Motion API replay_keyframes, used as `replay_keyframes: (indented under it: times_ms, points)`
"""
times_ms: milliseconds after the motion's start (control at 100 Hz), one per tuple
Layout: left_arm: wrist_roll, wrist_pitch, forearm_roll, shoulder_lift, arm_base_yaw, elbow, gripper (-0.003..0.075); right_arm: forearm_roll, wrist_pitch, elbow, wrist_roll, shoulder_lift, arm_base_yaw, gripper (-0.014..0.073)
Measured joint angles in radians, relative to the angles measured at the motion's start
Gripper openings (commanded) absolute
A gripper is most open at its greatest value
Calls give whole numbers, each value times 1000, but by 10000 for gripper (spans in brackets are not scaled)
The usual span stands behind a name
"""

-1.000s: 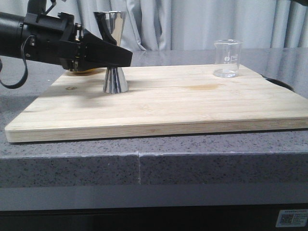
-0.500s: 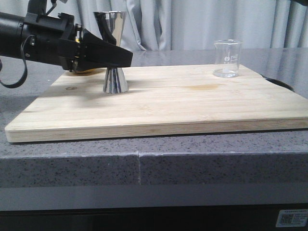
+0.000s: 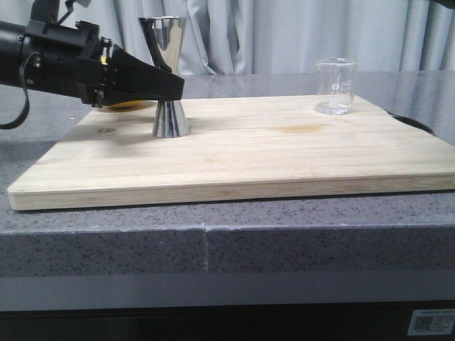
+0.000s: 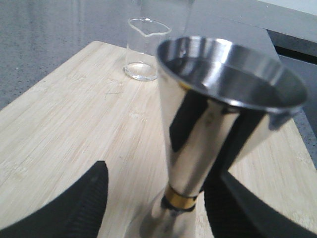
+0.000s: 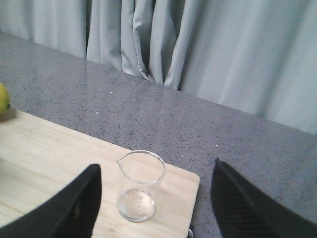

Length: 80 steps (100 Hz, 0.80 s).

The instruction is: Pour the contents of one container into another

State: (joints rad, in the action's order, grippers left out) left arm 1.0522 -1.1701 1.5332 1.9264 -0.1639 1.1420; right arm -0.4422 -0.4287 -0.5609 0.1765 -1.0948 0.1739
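2 vessels: hourglass steel jigger (image 3: 166, 76), clear beaker (image 3: 335, 86)

The left gripper (image 3: 170, 87) reaches in level from the left, fingers spread; the right gripper (image 5: 156, 208) hangs spread too.

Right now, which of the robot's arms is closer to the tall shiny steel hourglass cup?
Left. The left gripper has its jaws open on either side of the tall steel hourglass jigger. The right gripper faces the small clear glass beaker, far across the board.

Soft, even light throughout; faint shadows lie on the board (image 3: 234, 153). In the left wrist view the near jigger (image 4: 218, 129) is blurred, mirror-bright with glare.
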Motion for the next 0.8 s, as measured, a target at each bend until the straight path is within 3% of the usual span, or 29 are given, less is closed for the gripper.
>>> replay_keyframes:
  times_ms: [800]
  points:
    - [72, -2, 74, -42, 15, 0, 404, 0, 0, 0, 0, 0, 0, 428]
